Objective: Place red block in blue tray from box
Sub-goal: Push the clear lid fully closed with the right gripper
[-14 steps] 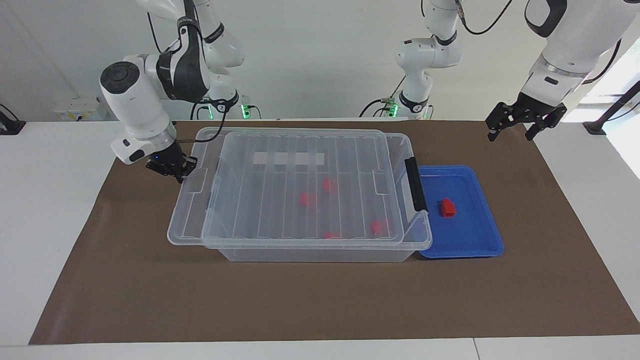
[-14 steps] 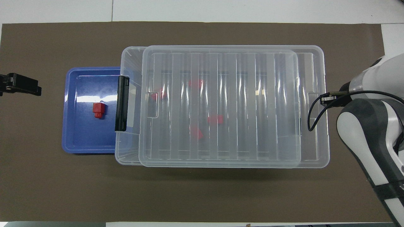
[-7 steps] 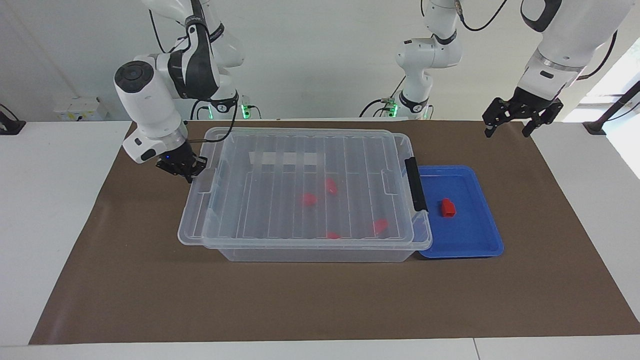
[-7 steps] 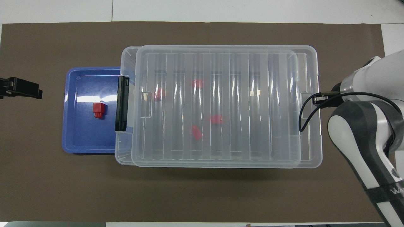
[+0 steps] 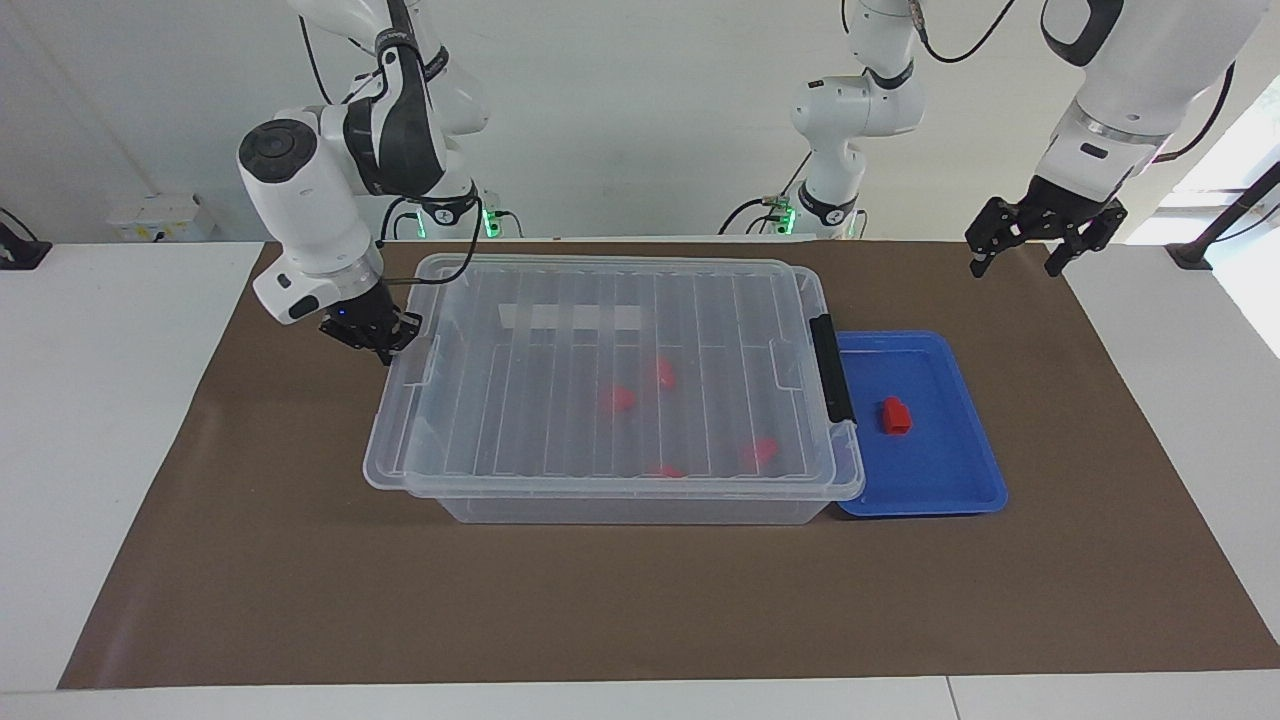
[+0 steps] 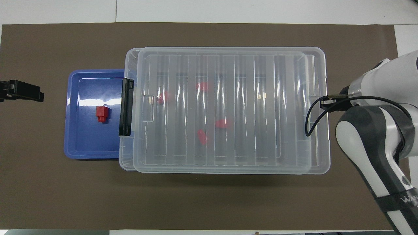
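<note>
The red block (image 5: 895, 416) lies in the blue tray (image 5: 950, 480), which stands beside the box (image 5: 620, 508) at the left arm's end; both also show in the overhead view, the block (image 6: 101, 114) and the tray (image 6: 85, 140). The box's ribbed clear lid (image 5: 540, 400) lies on the box, slightly short of the black latch bar (image 5: 832, 368). My right gripper (image 5: 378, 338) is shut on the lid's edge at the right arm's end. My left gripper (image 5: 1015, 262) is open and empty, up in the air over the mat, and waits.
Several rounder red pieces (image 5: 620, 398) lie inside the box under the lid. A brown mat (image 5: 600, 600) covers the table. The right arm's forearm (image 6: 375, 137) hangs over the mat beside the box.
My right gripper has moved toward the left arm's end with the lid, sliding it over the box until it nearly covers it. The left gripper hardly moved. The block and tray stayed put.
</note>
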Available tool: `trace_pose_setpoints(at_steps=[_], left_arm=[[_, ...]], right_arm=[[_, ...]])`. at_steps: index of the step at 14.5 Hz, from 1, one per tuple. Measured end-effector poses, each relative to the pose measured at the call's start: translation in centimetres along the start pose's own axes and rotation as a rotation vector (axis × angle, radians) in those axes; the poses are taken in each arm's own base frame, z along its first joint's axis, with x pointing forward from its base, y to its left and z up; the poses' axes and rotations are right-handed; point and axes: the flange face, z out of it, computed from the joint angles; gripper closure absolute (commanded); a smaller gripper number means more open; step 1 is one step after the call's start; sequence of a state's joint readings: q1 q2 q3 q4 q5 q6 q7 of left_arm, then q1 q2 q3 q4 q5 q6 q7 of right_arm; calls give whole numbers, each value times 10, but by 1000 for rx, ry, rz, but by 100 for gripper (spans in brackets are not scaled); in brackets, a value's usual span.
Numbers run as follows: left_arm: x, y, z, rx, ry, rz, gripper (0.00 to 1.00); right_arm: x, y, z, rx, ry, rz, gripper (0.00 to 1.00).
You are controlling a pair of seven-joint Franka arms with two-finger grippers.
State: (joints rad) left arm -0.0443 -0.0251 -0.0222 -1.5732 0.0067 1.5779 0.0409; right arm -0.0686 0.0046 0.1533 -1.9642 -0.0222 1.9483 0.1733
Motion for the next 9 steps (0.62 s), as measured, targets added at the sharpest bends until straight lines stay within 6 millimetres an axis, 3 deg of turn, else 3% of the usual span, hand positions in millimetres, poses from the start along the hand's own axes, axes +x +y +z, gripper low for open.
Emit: trace_pose_setpoints(at_steps=[9], left_arm=[[0, 1, 0, -1, 0, 11, 0]], right_arm=[[-3, -7, 4, 0, -9, 2, 100]])
